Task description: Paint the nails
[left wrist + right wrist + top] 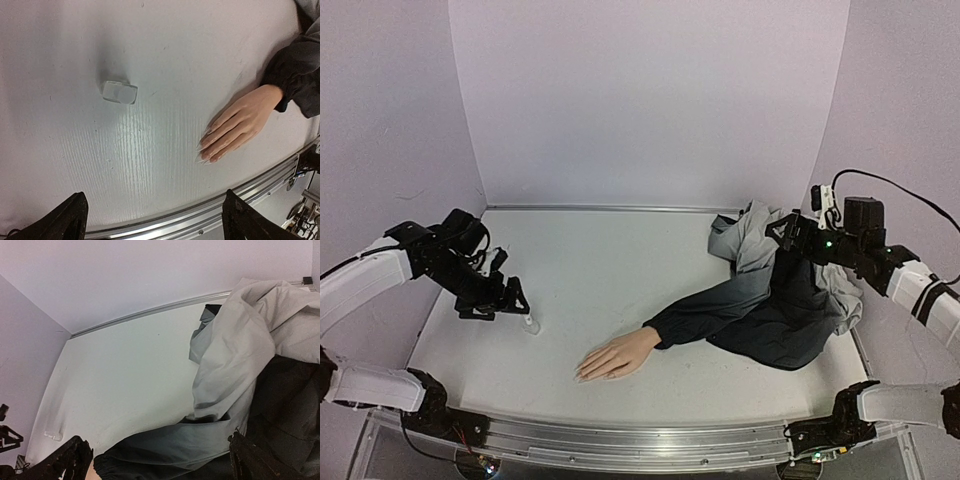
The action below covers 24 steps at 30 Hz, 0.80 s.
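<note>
A peach mannequin hand (616, 356) lies palm down near the table's front edge, its dark sleeve (720, 308) running back to the right. The nails (583, 373) are tiny pale tips pointing left; in the left wrist view the hand (242, 122) shows long clear nails (205, 153). A small clear bottle (531, 325) stands left of the hand, seen from above in the left wrist view (120, 92). My left gripper (508, 303) hovers open just behind the bottle, its fingers (67, 220) spread wide with nothing between them. My right gripper (790, 233) is open above the jacket.
A grey and black jacket (790, 290) is heaped at the back right, filling much of the right wrist view (235, 350). A metal rail (620, 445) runs along the table's front edge. Purple walls (650, 100) close in the back and sides.
</note>
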Each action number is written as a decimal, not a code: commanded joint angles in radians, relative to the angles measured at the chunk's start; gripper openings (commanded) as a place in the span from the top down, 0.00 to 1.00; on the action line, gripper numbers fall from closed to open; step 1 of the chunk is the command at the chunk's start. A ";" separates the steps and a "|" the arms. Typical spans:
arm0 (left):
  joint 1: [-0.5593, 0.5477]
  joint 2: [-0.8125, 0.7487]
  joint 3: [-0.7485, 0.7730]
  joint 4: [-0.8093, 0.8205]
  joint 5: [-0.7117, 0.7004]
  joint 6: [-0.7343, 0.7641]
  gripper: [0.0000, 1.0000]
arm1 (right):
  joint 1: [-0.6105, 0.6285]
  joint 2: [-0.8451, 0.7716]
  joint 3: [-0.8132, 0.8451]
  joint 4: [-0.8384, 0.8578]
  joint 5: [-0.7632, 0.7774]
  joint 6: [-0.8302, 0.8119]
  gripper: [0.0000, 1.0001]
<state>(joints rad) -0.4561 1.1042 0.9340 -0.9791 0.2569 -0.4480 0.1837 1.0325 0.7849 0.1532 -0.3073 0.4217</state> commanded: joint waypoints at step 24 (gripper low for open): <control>-0.089 0.542 0.222 0.051 -0.295 0.086 0.58 | -0.007 -0.078 -0.036 0.135 -0.158 0.067 0.02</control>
<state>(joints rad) -0.5407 1.6337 1.0988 -0.9440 0.0097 -0.3935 0.1833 0.9798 0.7563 0.2401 -0.4515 0.4782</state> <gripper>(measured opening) 0.430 0.984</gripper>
